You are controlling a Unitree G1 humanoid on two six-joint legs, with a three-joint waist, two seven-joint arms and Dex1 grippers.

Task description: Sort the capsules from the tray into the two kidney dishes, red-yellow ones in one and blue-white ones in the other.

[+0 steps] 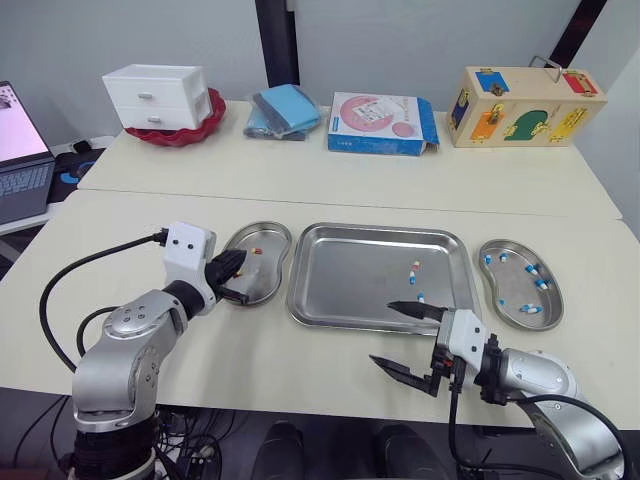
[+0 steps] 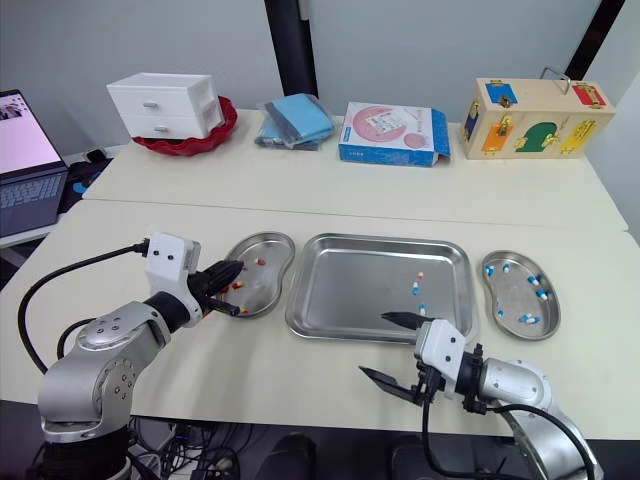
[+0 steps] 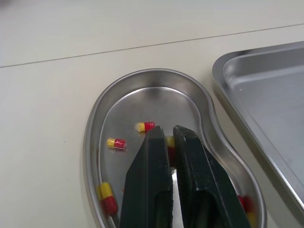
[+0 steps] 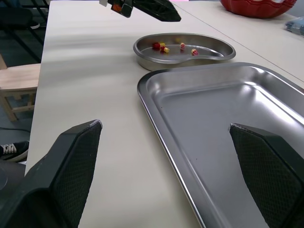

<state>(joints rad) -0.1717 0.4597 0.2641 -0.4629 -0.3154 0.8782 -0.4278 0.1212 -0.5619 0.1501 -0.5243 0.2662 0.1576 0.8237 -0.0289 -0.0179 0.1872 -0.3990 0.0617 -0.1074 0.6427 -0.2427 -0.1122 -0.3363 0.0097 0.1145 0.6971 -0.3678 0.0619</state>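
The left gripper (image 3: 169, 132) has its two black fingers (image 3: 148, 175) drawn together with only a thin slit between them. A yellow and red bit shows through that slit at the tips. It can't be told whether this is a capsule in the pinch or one lying on the metal below. The tips hang over the left kidney dish (image 3: 95, 128), where red-yellow capsules (image 3: 145, 126) lie scattered. One at the near rim is half covered by a finger and cut off by the frame edge.

The right gripper (image 1: 393, 335) is spread wide and holds nothing. One finger reaches over the tray's near rim and the other is out over the bare table in front of it. In the right wrist view, both fingers (image 4: 71, 161) run off the bottom of the picture. The left gripper shows at the top there, clipped by the edge.

The tray (image 1: 330, 250) sits between the two dishes. Three capsules (image 1: 421, 297) lie in its right half, ahead of the open right gripper. Two look blue-white, and the farthest has a reddish end, though its colours are too small to settle. The right kidney dish (image 1: 497, 292) holds several blue-white capsules (image 1: 541, 283).

Further back on the table stand white drawers (image 1: 155, 97) and a wooden box (image 1: 525, 107). A laptop (image 1: 20, 150) is cut off at the left.
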